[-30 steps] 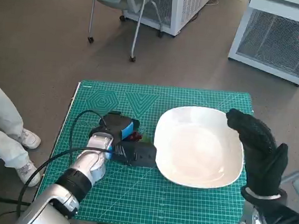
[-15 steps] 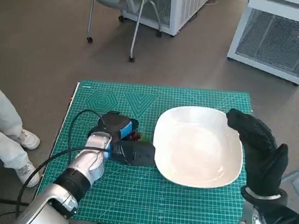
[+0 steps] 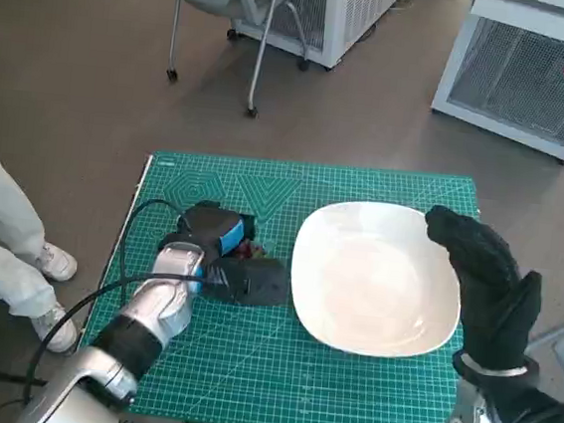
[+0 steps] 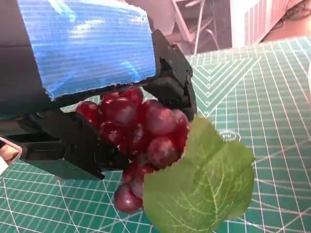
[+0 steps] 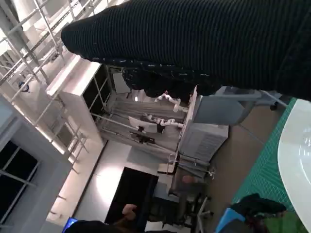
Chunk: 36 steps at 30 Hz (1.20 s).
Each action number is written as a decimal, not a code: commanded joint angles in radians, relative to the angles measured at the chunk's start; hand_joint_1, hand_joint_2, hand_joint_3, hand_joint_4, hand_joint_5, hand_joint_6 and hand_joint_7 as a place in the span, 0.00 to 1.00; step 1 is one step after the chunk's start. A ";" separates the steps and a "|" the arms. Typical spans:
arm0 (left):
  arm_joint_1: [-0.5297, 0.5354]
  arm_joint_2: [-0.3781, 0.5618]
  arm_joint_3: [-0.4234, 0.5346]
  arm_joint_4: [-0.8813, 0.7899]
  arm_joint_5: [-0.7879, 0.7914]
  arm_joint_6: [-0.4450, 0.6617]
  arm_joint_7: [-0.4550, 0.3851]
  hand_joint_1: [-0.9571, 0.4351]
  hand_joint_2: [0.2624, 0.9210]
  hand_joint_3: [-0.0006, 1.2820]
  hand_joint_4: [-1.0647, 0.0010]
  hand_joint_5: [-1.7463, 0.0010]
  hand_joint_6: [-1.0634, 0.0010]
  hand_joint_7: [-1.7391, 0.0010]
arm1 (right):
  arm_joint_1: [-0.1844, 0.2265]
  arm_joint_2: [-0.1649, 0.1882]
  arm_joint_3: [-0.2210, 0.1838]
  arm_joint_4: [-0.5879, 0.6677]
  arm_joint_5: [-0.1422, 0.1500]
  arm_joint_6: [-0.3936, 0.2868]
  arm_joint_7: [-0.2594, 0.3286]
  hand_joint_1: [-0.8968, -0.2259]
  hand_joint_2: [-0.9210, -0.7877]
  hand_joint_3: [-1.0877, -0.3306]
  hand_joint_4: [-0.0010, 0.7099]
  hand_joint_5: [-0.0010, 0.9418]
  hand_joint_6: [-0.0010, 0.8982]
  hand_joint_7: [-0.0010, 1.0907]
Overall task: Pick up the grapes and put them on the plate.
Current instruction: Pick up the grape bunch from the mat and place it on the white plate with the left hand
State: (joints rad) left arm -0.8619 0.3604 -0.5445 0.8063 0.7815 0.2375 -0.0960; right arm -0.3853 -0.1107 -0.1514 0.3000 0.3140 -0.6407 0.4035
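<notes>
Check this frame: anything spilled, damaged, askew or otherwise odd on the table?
Nothing stands out. The left hand grips the grapes, with the bunch whole and its leaf attached. The white plate lies flat and empty on the green mat. The right hand hangs beside the plate, holding nothing.

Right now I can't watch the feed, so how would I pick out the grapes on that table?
Find the green cutting mat covering the table, then the big white plate on it. Beside the plate, on the robot's left, the left robot hand with blue tape holds the grapes: a dark red bunch with one green leaf, the only fruit there.
</notes>
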 commanded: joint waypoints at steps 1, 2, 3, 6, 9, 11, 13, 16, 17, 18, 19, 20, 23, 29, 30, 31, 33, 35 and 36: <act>0.035 0.037 0.016 -0.112 0.007 0.025 -0.031 0.69 1.00 0.21 0.58 0.12 0.57 0.29 | 0.007 0.005 0.001 0.009 0.008 0.004 0.007 0.63 0.00 0.70 0.92 0.01 0.27 0.75; 0.042 0.046 0.020 -0.141 0.009 0.031 -0.038 0.69 1.00 0.20 0.57 0.12 0.56 0.31 | 0.008 0.005 0.001 0.008 0.009 0.005 0.007 0.63 0.00 0.70 0.92 0.01 0.27 0.75; 0.050 0.055 0.025 -0.172 0.011 0.037 -0.046 0.69 1.00 0.19 0.56 0.13 0.54 0.32 | 0.008 0.005 0.000 0.008 0.010 0.005 0.008 0.63 0.00 0.70 0.92 0.01 0.27 0.75; 0.069 0.078 0.035 -0.252 0.017 0.055 -0.070 0.69 1.00 0.16 0.52 0.17 0.51 0.32 | 0.007 0.004 -0.001 0.009 0.013 0.006 0.009 0.63 0.00 0.70 0.92 0.01 0.27 0.75; 0.087 0.095 0.046 -0.322 0.024 0.071 -0.091 0.69 1.00 0.14 0.50 0.20 0.49 0.32 | 0.007 0.004 -0.001 0.011 0.014 0.006 0.010 0.63 0.00 0.71 0.92 0.01 0.27 0.75; 0.103 0.113 0.059 -0.393 0.029 0.083 -0.109 0.69 1.00 0.12 0.48 0.20 0.46 0.35 | 0.007 0.004 -0.002 0.012 0.015 0.006 0.009 0.63 0.00 0.71 0.92 0.01 0.27 0.75; 0.119 0.128 0.071 -0.456 0.034 0.093 -0.125 0.69 1.00 0.11 0.46 0.20 0.43 0.39 | 0.006 0.004 -0.003 0.012 0.015 0.007 0.009 0.63 0.00 0.71 0.92 0.01 0.27 0.75; 0.140 0.144 0.091 -0.535 0.043 0.104 -0.143 0.69 1.00 0.09 0.44 0.19 0.39 0.43 | 0.006 0.004 -0.003 0.011 0.015 0.009 0.008 0.63 0.00 0.71 0.92 0.01 0.27 0.75; 0.148 0.150 0.099 -0.566 0.045 0.107 -0.148 0.69 1.00 0.09 0.43 0.19 0.38 0.44 | 0.006 0.005 -0.003 0.010 0.015 0.010 0.008 0.63 0.00 0.71 0.92 0.01 0.27 0.75; 0.155 0.155 0.107 -0.595 0.048 0.109 -0.152 0.69 1.00 0.08 0.43 0.19 0.37 0.45 | 0.005 0.005 -0.003 0.009 0.015 0.011 0.007 0.63 0.00 0.71 0.92 0.01 0.27 0.75; 0.162 0.159 0.114 -0.620 0.051 0.111 -0.156 0.69 1.00 0.08 0.42 0.19 0.37 0.45 | 0.005 0.005 -0.003 0.009 0.016 0.012 0.007 0.63 0.00 0.71 0.92 0.01 0.27 0.75; 0.168 0.163 0.121 -0.642 0.054 0.113 -0.159 0.69 0.99 0.08 0.41 0.20 0.36 0.46 | 0.004 0.005 -0.003 0.009 0.016 0.013 0.007 0.63 0.00 0.71 0.92 0.01 0.27 0.75; 0.185 0.172 0.139 -0.700 0.062 0.114 -0.163 0.69 0.99 0.06 0.38 0.22 0.34 0.47 | 0.002 0.005 -0.005 0.013 0.019 0.014 0.008 0.63 0.00 0.71 0.92 0.01 0.27 0.75; 0.221 0.180 0.171 -0.793 0.074 0.110 -0.163 0.69 0.98 0.05 0.35 0.24 0.30 0.49 | 0.000 0.006 -0.004 0.016 0.022 0.012 0.007 0.63 0.00 0.71 0.92 0.01 0.27 0.75; 0.227 0.181 0.176 -0.803 0.075 0.107 -0.160 0.69 0.97 0.05 0.34 0.25 0.30 0.49 | -0.001 0.007 -0.004 0.016 0.022 0.012 0.007 0.63 0.00 0.71 0.92 0.01 0.27 0.75; 0.234 0.181 0.182 -0.814 0.076 0.103 -0.155 0.69 0.97 0.05 0.34 0.25 0.30 0.49 | -0.001 0.007 -0.003 0.017 0.023 0.013 0.007 0.63 0.00 0.71 0.92 0.01 0.27 0.75; 0.246 0.182 0.192 -0.827 0.076 0.093 -0.145 0.69 0.97 0.04 0.33 0.26 0.30 0.49 | -0.002 0.008 -0.003 0.017 0.024 0.013 0.007 0.63 0.00 0.71 0.93 0.01 0.28 0.75; 0.255 0.181 0.200 -0.831 0.074 0.081 -0.136 0.69 0.97 0.04 0.32 0.27 0.30 0.48 | -0.003 0.009 -0.003 0.019 0.026 0.013 0.008 0.63 0.00 0.71 0.93 0.01 0.28 0.75; 0.259 0.181 0.204 -0.832 0.073 0.075 -0.132 0.69 0.97 0.04 0.31 0.28 0.30 0.48 | -0.003 0.009 -0.004 0.019 0.027 0.013 0.009 0.63 0.00 0.71 0.93 0.01 0.28 0.75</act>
State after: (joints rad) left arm -0.6244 0.5312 -0.3623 -0.0023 0.8481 0.3297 -0.2483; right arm -0.3880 -0.1089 -0.1532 0.3037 0.3328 -0.6393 0.4078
